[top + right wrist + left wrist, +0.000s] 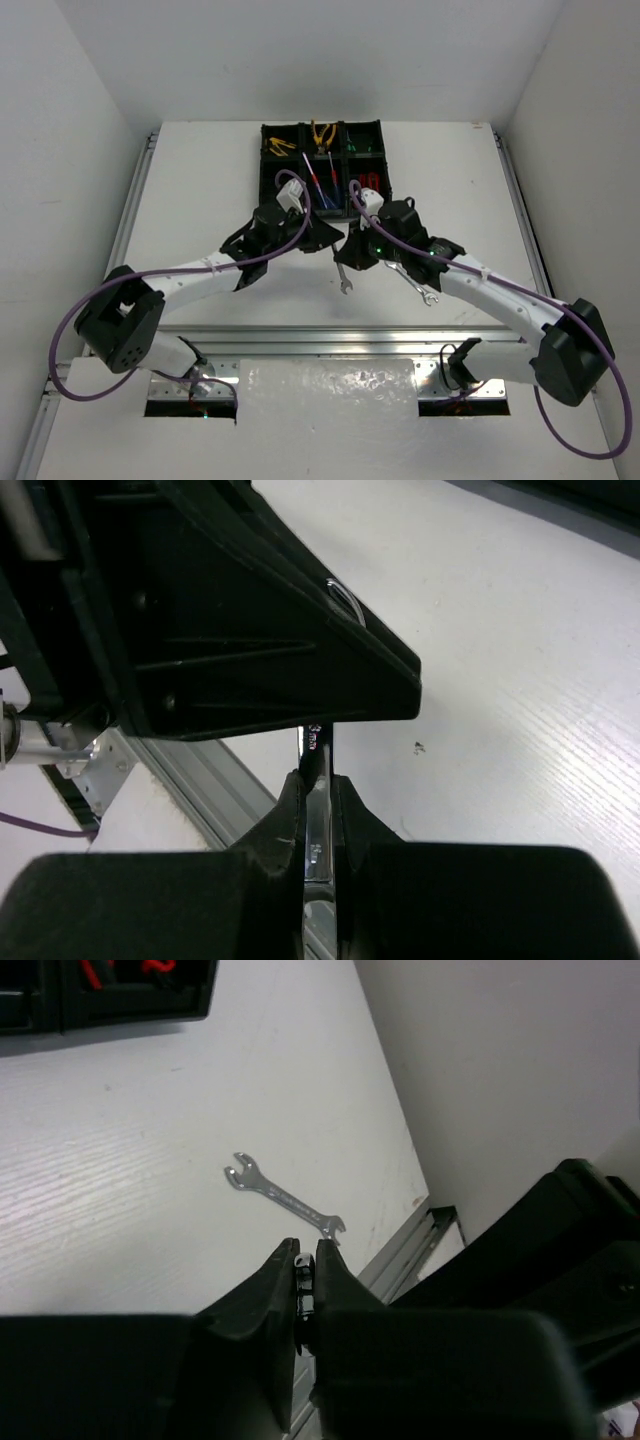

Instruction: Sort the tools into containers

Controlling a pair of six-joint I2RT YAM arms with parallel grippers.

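My left gripper (pixel 336 242) and right gripper (pixel 354 250) meet tip to tip at the table's middle, just in front of the black tray of containers (pixel 343 155). The right gripper (pixel 317 777) is shut on a silver wrench (pixel 318 742) held edge-on, and its far end (pixel 345 598) shows past the left fingers. The left gripper (pixel 307 1250) is shut on a thin shiny metal edge, apparently the same wrench. A wrench (pixel 343 278) shows just below the grippers; I cannot tell whether it is the held one. Another wrench (pixel 420 285) (pixel 283 1197) lies on the table.
The tray holds yellow tools (pixel 278 146), orange pliers (pixel 322 133), blue and red screwdrivers (pixel 322 180) and red cutters (pixel 368 180). Its corner (pixel 150 1010) shows in the left wrist view. A metal rail (pixel 330 335) runs along the near edge. White walls enclose the table.
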